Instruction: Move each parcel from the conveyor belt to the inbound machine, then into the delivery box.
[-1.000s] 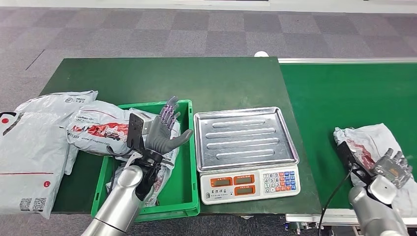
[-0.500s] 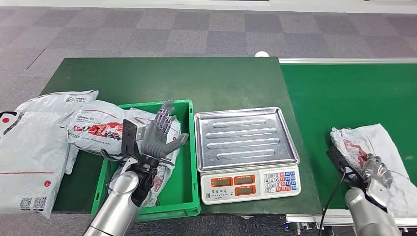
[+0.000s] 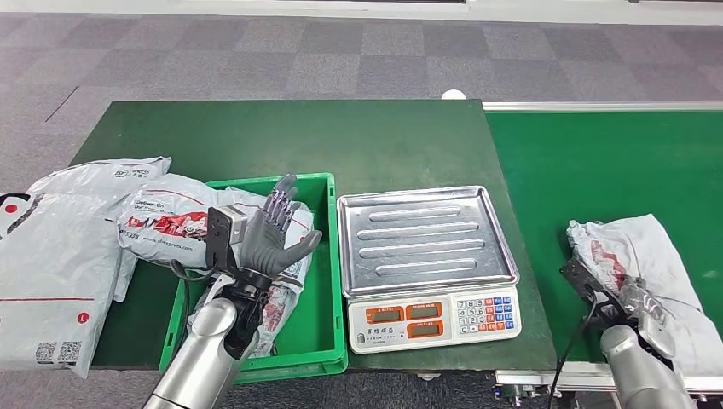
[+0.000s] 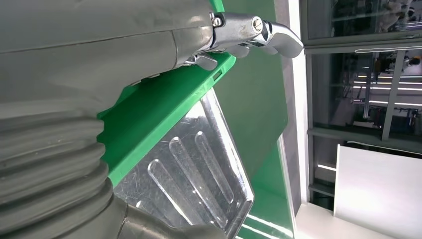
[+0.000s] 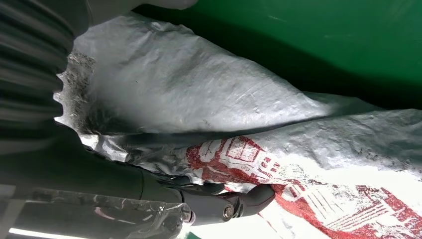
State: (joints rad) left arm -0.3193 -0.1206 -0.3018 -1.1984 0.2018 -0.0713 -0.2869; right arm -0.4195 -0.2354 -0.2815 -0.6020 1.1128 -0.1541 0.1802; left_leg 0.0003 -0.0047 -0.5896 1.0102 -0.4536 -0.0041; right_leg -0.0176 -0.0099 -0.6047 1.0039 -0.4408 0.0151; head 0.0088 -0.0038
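Right hand [image 3: 641, 300] gripping the near edge of the grey parcel [image 3: 648, 256] on the belt [image 3: 597, 162]; left hand [image 3: 271, 232] open, fingers spread, above the green bin [image 3: 320, 341].

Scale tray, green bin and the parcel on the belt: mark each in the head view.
Scale tray [image 3: 426, 234], head view, middle of the ribbed metal surface.
Green bin [image 3: 319, 281], head view, bare floor near its right wall.
Parcel on the belt [image 3: 661, 256], head view, white upper part of the bag.

Four parcels [image 3: 635, 256], one bin [image 3: 320, 332], one scale [image 3: 426, 264].
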